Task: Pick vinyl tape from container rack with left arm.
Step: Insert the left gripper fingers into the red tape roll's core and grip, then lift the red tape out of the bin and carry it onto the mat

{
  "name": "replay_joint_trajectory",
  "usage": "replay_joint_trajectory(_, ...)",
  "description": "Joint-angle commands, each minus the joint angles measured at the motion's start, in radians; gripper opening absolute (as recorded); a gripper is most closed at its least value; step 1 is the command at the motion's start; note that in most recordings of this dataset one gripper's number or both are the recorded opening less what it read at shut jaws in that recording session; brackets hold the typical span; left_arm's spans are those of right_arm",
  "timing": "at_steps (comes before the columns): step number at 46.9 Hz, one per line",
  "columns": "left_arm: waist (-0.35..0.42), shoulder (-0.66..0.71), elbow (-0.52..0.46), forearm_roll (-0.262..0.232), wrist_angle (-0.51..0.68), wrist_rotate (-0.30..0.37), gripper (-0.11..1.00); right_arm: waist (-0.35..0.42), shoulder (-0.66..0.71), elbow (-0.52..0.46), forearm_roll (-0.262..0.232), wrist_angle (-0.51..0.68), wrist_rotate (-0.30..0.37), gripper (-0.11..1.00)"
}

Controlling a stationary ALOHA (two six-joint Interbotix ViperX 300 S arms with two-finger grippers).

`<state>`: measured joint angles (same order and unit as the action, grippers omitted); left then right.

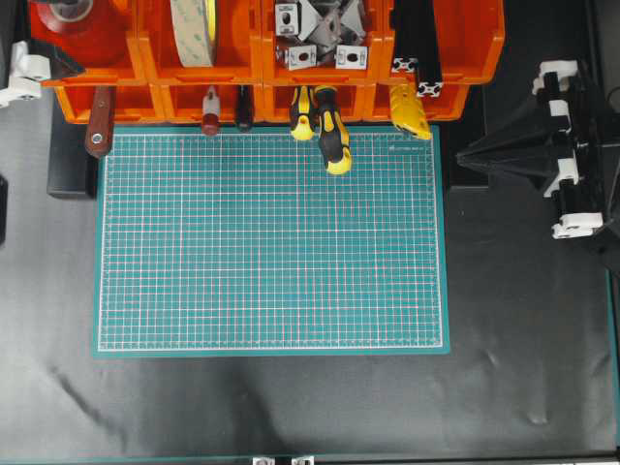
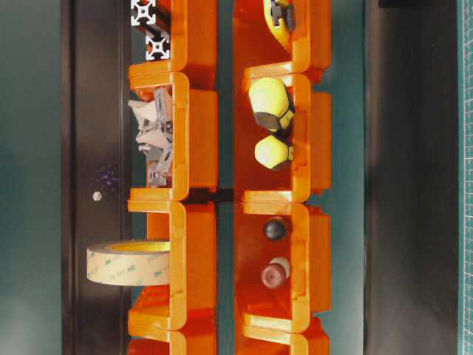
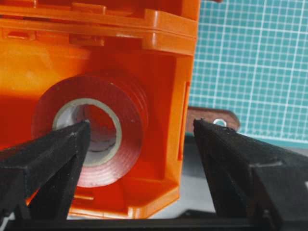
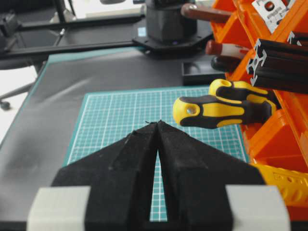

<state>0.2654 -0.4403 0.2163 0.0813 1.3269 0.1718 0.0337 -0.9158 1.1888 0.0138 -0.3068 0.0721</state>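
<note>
Glossy red plastic winds in ridged layers around a white core: the vinyl tape (image 3: 91, 134) lies flat inside the end bin of the container rack (image 3: 159, 29), a set of bright orange moulded bins with smooth walls and a thick lip. From the wrist view the left fingers (image 3: 142, 130) are matte black wedges with a rough, grainy surface, spread wide apart and holding nothing. One finger overlaps the roll's white core in the picture, the other hangs outside the bin's side wall, so roll and wall both sit in the gap; whether either finger touches the tape cannot be told. Overhead, the tape (image 1: 73, 15) lies in the upper-tier bin at the far left end of the rack. A green cutting mat (image 1: 271, 242) with a fine white grid covers the dark bench. The right fingers (image 4: 158, 126), pointed black wedges, are pressed together at their tips just right of the mat, well away from the rack's left end.
</note>
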Motion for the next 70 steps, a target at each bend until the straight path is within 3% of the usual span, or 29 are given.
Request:
replay_joint_trajectory(1,0.006,-0.006,-0.008,0.003,-0.02,-0.002,0.81,0.002,0.006,-0.029,0.003,-0.002,0.002,0.0)
replay_joint_trajectory(20,0.008,-0.008,0.025,0.003,-0.029,0.014,0.6,0.003,-0.005,-0.032,0.003,0.046,0.002,0.0)
replay_joint_trajectory(33,0.012,-0.009,-0.008,0.003,-0.032,0.051,0.22,0.005,-0.005,-0.032,0.003,0.048,0.002,0.0)
replay_joint_trajectory(41,0.014,-0.005,-0.054,0.003,-0.032,0.133,0.21,0.005,-0.005,-0.032,0.003,0.048,0.002,0.0)
replay_joint_trajectory(49,0.005,0.011,-0.152,0.002,-0.023,0.137,0.21,0.003,-0.006,-0.032,0.003,0.048,0.003,0.0)
replay_joint_trajectory(58,-0.135,0.011,-0.25,0.0,0.005,0.041,0.21,0.005,-0.006,-0.032,0.003,0.048,0.028,0.0)
replay_joint_trajectory(64,-0.27,-0.006,-0.245,0.0,-0.028,-0.069,0.21,0.003,-0.005,-0.032,0.003,0.048,0.032,0.0)
replay_joint_trajectory(70,-0.428,-0.005,-0.202,0.0,-0.152,-0.147,0.21,0.003,-0.006,-0.032,0.003,0.048,0.031,0.0)
